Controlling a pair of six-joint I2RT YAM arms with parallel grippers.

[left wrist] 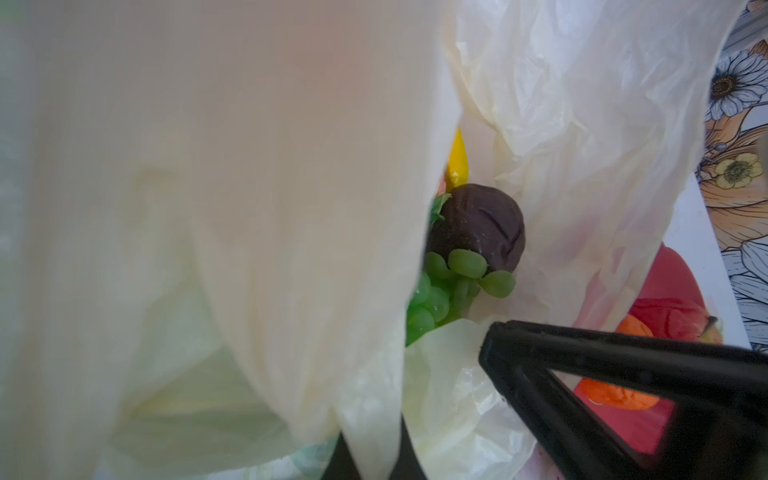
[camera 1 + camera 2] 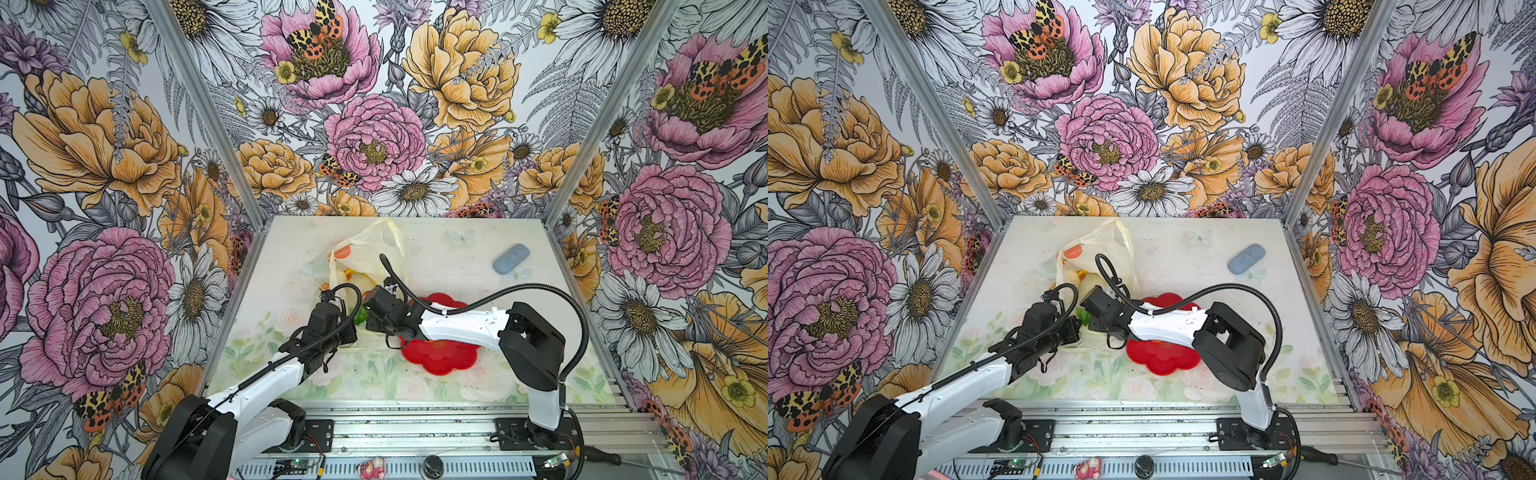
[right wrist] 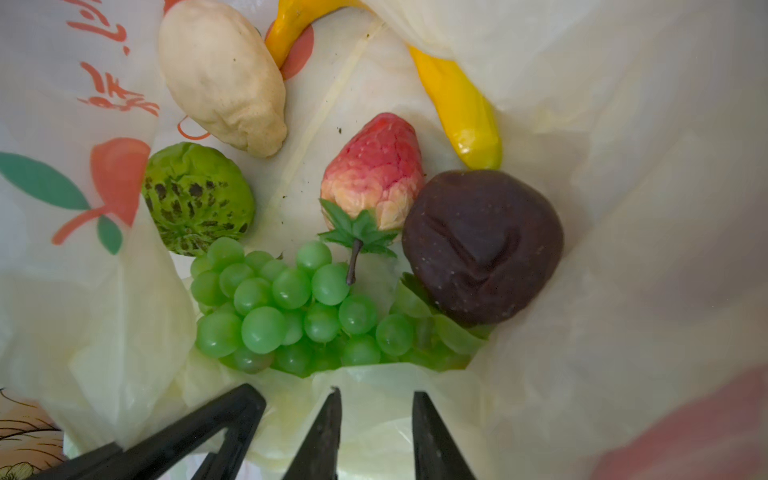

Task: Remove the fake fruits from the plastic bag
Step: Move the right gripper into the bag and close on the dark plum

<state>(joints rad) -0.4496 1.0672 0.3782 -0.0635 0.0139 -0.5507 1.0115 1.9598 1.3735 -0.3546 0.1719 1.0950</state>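
Floral walls (image 2: 374,124) around, my left pincer (image 1: 374,457) pinches the plastic bag (image 1: 249,166) open; my half-spread right pincer (image 3: 374,399) should straddle the green grape bunch (image 3: 291,316) squarely.

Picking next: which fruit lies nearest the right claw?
The grapes, in the bag just before the right claw; the rest lie beyond them.
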